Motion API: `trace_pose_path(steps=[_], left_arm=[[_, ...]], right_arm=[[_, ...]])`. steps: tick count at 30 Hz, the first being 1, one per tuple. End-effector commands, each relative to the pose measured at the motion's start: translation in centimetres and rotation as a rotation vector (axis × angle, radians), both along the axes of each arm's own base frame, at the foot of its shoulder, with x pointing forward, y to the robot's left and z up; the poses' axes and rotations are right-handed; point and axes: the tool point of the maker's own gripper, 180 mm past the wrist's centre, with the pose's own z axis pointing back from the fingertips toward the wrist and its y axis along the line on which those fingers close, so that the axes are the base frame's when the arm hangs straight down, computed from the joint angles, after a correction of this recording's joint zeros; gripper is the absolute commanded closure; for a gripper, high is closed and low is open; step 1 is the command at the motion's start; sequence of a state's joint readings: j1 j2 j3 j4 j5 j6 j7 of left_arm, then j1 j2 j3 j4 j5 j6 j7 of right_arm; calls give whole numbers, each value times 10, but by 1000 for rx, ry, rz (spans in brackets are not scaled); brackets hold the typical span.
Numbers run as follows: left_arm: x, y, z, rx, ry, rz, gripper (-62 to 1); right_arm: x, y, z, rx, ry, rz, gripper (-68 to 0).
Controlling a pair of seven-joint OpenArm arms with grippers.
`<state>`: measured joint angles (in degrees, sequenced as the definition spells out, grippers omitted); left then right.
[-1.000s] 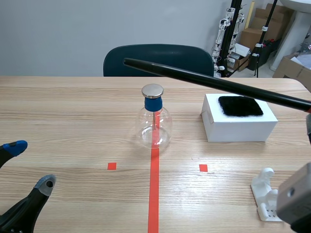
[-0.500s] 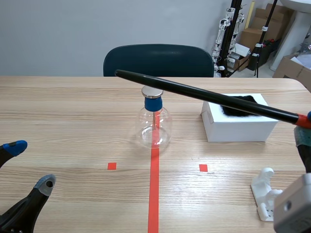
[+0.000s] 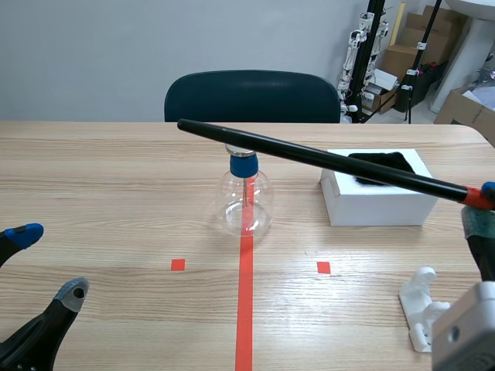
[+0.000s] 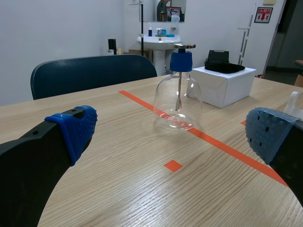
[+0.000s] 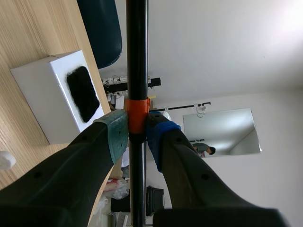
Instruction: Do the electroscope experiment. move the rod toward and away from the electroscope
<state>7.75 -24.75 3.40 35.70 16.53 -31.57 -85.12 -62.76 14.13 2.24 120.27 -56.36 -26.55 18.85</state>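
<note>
The electroscope (image 3: 246, 195) is a clear glass flask with a blue stopper and a metal cap, standing on the red tape line; it also shows ahead of my left gripper as the flask (image 4: 177, 94). A long black rod (image 3: 309, 157) lies slanted right over the cap, its tip past the flask to the left. My right gripper (image 3: 481, 202) at the right edge is shut on the rod at its orange band (image 5: 137, 117). My left gripper (image 3: 42, 263) rests open at the near left, nothing between its blue pads (image 4: 75, 127).
A white box (image 3: 379, 197) with a black fur cloth (image 3: 379, 166) on top stands right of the flask. A white plastic stand (image 3: 421, 309) sits at the near right. A dark blue chair (image 3: 251, 97) is behind the table's far edge.
The right arm has swung the rod down and to the left; its tip now reaches past the flask and the shaft lies across the metal cap. The left arm has not moved.
</note>
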Motion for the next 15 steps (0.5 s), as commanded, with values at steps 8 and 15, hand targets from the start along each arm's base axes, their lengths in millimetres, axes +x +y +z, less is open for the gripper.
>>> trace_pose_path(steps=[8, 15], left_arm=[[3, 1, 7, -12, -31, 5, -623], [3, 1, 7, -12, -31, 5, -623]], right_arm=[[1, 0, 7, -3, -25, 6, -68], [1, 1, 7, -2, -26, 11, -68]])
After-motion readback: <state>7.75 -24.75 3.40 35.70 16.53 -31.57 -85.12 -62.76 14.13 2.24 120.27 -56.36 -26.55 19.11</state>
